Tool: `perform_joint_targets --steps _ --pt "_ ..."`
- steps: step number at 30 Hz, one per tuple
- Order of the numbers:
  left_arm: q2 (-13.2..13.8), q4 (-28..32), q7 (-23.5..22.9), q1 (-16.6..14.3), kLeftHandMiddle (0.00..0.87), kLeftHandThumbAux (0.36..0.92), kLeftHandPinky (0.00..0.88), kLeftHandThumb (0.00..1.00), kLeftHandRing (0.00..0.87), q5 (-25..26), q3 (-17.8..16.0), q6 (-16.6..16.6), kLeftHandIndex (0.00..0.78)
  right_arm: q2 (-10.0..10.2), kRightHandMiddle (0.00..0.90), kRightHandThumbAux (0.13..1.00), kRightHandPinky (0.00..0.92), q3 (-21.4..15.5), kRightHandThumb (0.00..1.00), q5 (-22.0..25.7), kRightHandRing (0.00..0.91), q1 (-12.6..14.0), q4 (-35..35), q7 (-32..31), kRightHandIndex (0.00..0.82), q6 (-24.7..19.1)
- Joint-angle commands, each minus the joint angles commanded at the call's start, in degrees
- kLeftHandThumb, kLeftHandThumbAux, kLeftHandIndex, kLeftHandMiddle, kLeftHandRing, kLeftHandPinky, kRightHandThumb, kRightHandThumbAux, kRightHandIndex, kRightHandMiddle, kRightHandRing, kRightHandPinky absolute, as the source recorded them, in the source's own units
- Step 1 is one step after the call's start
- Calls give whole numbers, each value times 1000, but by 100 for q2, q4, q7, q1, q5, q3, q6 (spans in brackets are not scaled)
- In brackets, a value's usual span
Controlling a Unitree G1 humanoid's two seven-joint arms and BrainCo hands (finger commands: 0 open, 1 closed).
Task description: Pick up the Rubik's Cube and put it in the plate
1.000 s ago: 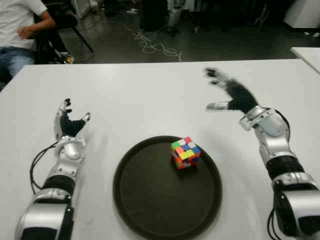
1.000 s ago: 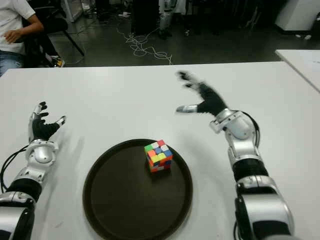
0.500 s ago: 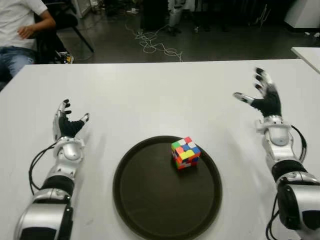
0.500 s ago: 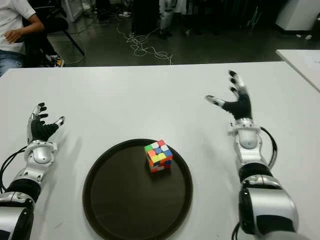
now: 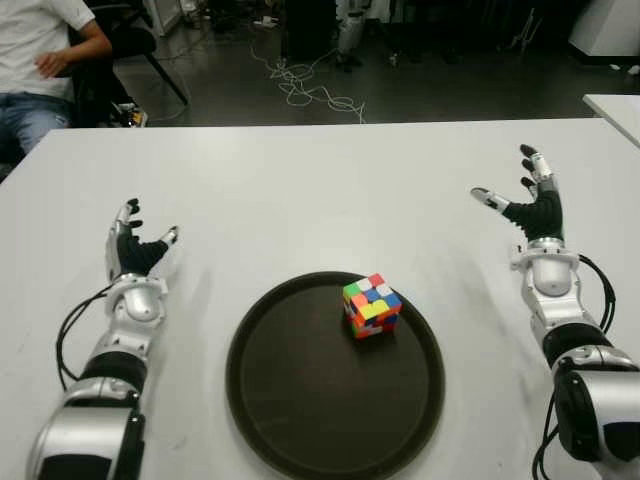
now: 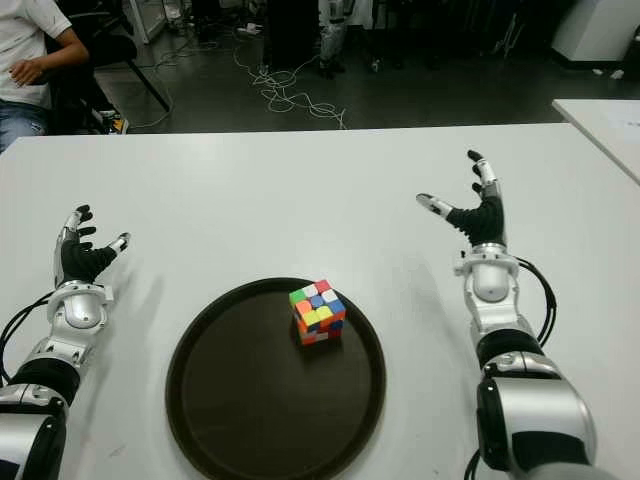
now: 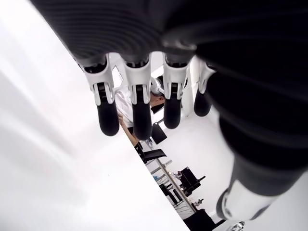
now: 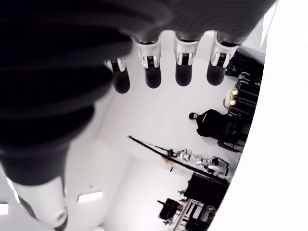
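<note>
1. Already in the plate (image 5: 300,420): cube (image 5: 371,306) sits on its far right part, toward the rim, held by neither hand
2. Right hand (image 5: 532,205) well to the cube's right and farther back, above the table (image 5: 300,190), fingers spread wide, palm facing inward, holding nothing
3. Left hand (image 5: 135,245) well to the cube's left, beside the plate, fingers loosely spread, holding nothing
4. Both wrist views show straight fingers (image 8: 184,65) with nothing between them
5. Person (image 5: 40,60) seated past the table's far left corner

Bare table (image 5: 300,190) around plate (image 5: 290,400)
</note>
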State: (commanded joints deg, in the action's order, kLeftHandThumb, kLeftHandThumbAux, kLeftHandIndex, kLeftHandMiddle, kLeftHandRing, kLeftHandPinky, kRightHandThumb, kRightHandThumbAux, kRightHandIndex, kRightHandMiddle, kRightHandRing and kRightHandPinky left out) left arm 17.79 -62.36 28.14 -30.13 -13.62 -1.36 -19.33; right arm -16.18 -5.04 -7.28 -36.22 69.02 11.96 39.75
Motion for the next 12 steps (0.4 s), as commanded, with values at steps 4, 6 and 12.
perform_joint_targets --steps 4,6,12 --pt "6 0 23 1 176 754 232 302 189 -24 20 6 113 -8 0 746 0 67 0 -62 0 -21 29 -13 11 -61" --pt "5 3 27 1 176 750 229 302 189 -25 23 11 114 -20 0 743 0 103 0 -106 0 -52 62 1 11 -114" --pt "-5 -24 19 -6 175 746 231 311 187 -6 17 14 115 -17 0 728 0 177 0 -229 0 -84 105 138 9 -200"
